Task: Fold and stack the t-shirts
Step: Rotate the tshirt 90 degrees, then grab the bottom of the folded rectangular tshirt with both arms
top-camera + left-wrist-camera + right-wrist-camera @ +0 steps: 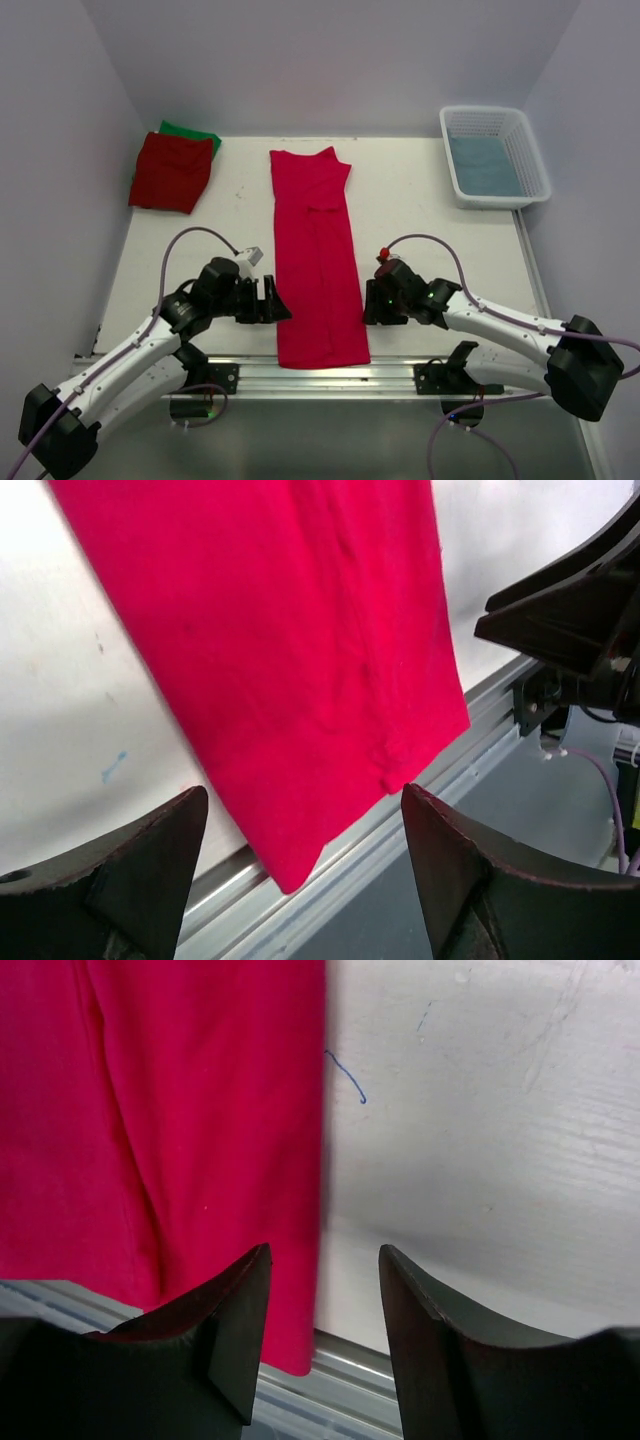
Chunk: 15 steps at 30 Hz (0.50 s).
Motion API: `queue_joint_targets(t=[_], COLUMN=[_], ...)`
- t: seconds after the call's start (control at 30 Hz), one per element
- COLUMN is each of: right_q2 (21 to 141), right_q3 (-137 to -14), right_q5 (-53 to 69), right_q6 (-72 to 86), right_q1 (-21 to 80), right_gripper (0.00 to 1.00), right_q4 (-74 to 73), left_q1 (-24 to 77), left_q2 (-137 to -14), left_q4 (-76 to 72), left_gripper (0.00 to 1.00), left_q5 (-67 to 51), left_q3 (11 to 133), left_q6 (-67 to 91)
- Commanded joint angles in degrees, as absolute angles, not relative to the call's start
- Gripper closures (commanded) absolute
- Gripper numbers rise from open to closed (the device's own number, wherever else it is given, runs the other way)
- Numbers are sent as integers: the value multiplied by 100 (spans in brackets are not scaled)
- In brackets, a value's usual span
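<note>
At the near edge, an aluminium rail (330, 375) runs along the white table (420, 210). The hem of the crimson-pink t-shirt (315, 260) reaches it at 6 o'clock, and in the left wrist view one hem corner lies over the rail.

The left gripper (280, 300) sits just beside the shirt's left edge, low over the table and pointing toward 3 o'clock. Its fingers are spread wide and hold nothing. In its own camera the gripper (300, 810) frames the shirt's hem.

The right gripper (368, 303) faces it from just beside the right edge, pointing toward 9 o'clock. Its fingers are also apart and empty. In its own camera the gripper (323, 1260) straddles the shirt's edge, with cloth (160, 1110) under one finger and bare table under the other.

The shirt is folded into a long narrow strip, lying flat up the middle of the table from 6 toward 12 o'clock.

At 10 o'clock, well apart from it, a folded darker red t-shirt (172, 172) lies on top of a green t-shirt (195, 133), which shows only at the far edge.

At 2 o'clock a white latticed basket (530, 150) holds a blue cloth (485, 165).
</note>
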State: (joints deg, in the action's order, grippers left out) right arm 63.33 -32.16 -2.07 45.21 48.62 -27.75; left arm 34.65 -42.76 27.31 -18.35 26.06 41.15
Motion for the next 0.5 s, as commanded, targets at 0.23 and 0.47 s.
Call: queue_joint_targets(t=[0.23, 0.47], right_q2=[6073, 6161], right_q3=[-2953, -2593], right_q5=[395, 791], right_q6=[5132, 5440], right_q1=[4869, 4913], right_gripper=[51, 53], right_q4=[-2233, -2030], left_q1=[3981, 4753], left_q2=[-4446, -4763], left_q4=[2725, 2198], left_gripper=[23, 24], left_q5=[-2206, -2224], left_q3=[1776, 1556], left_q6=[5079, 5712])
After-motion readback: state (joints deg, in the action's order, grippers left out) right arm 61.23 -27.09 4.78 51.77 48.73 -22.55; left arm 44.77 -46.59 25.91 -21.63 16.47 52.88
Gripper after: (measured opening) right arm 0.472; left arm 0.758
